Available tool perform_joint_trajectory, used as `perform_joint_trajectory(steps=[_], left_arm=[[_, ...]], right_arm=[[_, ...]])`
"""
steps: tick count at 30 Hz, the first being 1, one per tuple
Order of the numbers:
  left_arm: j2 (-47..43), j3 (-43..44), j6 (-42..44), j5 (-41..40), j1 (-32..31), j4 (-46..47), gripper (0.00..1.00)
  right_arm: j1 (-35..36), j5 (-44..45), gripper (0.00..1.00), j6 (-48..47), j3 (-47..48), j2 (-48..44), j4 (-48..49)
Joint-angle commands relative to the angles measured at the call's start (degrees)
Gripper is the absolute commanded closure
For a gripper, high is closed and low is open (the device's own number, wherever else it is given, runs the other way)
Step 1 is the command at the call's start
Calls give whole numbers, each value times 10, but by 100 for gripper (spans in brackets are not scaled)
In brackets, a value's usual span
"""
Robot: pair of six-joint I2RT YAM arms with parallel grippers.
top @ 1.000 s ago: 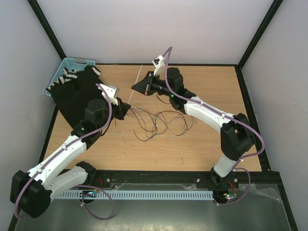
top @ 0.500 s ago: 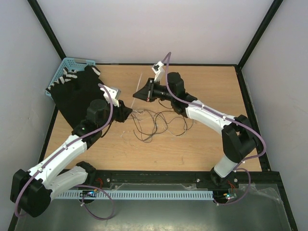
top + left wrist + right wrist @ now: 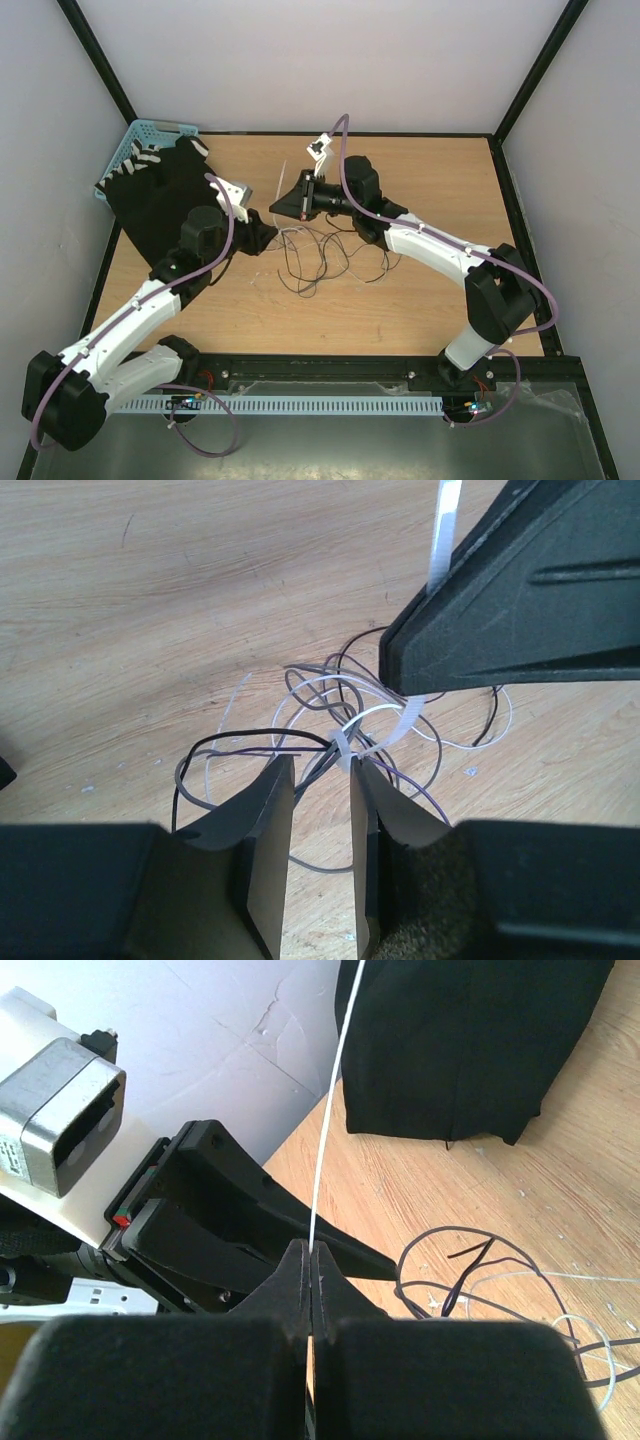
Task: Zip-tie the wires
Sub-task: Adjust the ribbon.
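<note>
The wires (image 3: pixel 322 256) lie in a loose dark tangle at mid-table. A white zip tie (image 3: pixel 385 725) loops round their bunched part (image 3: pixel 330 695). My left gripper (image 3: pixel 322 765) stands open at that bunch, with bare wood showing between its fingers and the tie's head beside the right fingertip. My right gripper (image 3: pixel 311 1250) is shut on the tie's thin white tail (image 3: pixel 335 1090), which runs straight up from the jaws. In the top view the left gripper (image 3: pixel 272 232) and the right gripper (image 3: pixel 281 205) sit close together at the tangle's left end.
A black cloth (image 3: pixel 158 195) covers the table's left rear, partly over a blue basket (image 3: pixel 140 138). A black rail (image 3: pixel 330 367) runs along the near edge. The black enclosure frame borders the table on the right (image 3: pixel 515 215).
My left gripper's jaws have opened. The right gripper has moved toward the near edge and nearer to the left gripper with the tail in it, and the wires have drawn slightly tighter at the tie.
</note>
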Motion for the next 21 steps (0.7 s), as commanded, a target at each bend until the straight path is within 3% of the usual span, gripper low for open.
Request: perform_joint_trajectory(steps=[1, 14, 21], left_arm=[[5, 12, -8, 29, -1, 37, 70], [-25, 6, 1, 68, -1, 54, 72], [-41, -1, 34, 34, 5, 23, 73]], right_arm=[[3, -8, 100, 6, -5, -25, 25], [3, -3, 100, -22, 15, -19, -2], [-14, 6, 100, -63, 11, -34, -26]])
